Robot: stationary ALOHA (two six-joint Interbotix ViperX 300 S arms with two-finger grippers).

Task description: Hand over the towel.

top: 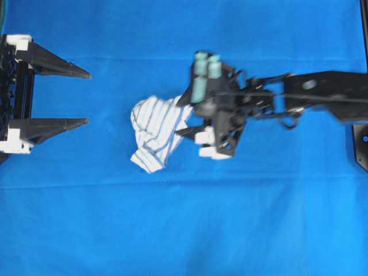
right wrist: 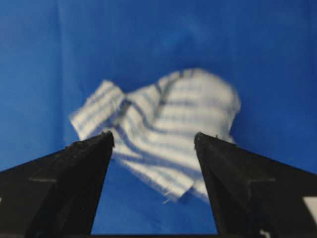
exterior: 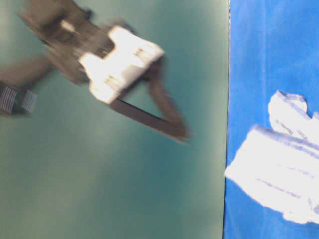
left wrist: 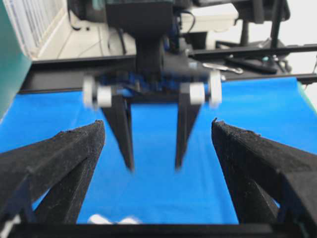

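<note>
The towel [top: 156, 133], white with thin blue and grey stripes, lies crumpled on the blue sheet near the middle. It also shows in the table-level view [exterior: 279, 169] and the right wrist view [right wrist: 166, 124]. My right gripper [top: 181, 118] is open and empty at the towel's right edge, above it, with its fingers [right wrist: 74, 168] framing the towel. It looks blurred in the table-level view [exterior: 182, 133] and in the left wrist view [left wrist: 154, 167]. My left gripper [top: 89, 98] is open and empty at the far left, facing the towel from a distance, with fingers [left wrist: 54, 163] wide apart.
The large plain blue sheet [top: 184, 230] covers the table. A dark green surface [exterior: 124, 189] fills the left of the table-level view. Shelving and equipment [left wrist: 233, 29] stand behind the right arm's base.
</note>
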